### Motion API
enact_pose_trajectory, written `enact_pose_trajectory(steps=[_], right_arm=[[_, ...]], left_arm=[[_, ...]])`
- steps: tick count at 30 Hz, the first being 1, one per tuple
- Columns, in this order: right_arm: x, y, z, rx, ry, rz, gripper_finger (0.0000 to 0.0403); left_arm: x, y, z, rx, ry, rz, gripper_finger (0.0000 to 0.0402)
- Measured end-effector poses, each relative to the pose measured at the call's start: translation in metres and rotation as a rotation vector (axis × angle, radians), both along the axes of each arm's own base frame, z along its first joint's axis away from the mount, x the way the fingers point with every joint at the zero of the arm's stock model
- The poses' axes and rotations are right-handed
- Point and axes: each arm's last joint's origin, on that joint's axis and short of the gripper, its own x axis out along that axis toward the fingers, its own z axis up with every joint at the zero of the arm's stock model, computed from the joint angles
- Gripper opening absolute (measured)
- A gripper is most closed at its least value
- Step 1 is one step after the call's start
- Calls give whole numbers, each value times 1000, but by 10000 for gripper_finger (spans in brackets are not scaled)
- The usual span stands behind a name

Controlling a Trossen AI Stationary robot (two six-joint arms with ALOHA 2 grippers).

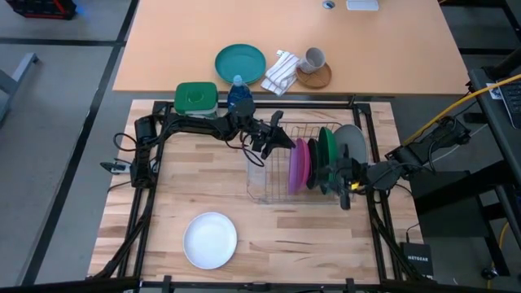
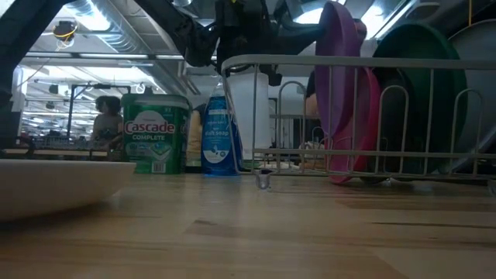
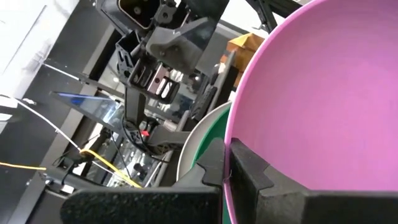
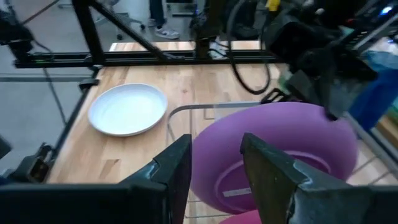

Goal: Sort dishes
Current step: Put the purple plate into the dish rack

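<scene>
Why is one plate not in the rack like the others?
The white plate lies flat on the table, close to the dish rack where the coloured plates stand on edge. It simply isn't racked yet. Nothing looks spilled or broken.

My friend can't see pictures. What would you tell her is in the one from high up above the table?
A wire dish rack in the middle of a wooden table holds pink plates, a green plate and a grey plate on edge. The left gripper is shut on a pink plate's rim; the right gripper is beside the plates. A white plate lies flat, alone.
</scene>
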Motion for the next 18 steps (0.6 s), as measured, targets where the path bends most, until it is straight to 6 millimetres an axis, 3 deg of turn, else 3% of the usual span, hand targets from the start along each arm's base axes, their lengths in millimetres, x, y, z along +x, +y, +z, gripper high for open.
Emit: enact_pose_trajectory(steps=[18], right_arm=[[0,-1,0,-10,-5,-25,147]], left_arm=[[1,-3,2,-3,-16,-5,0]])
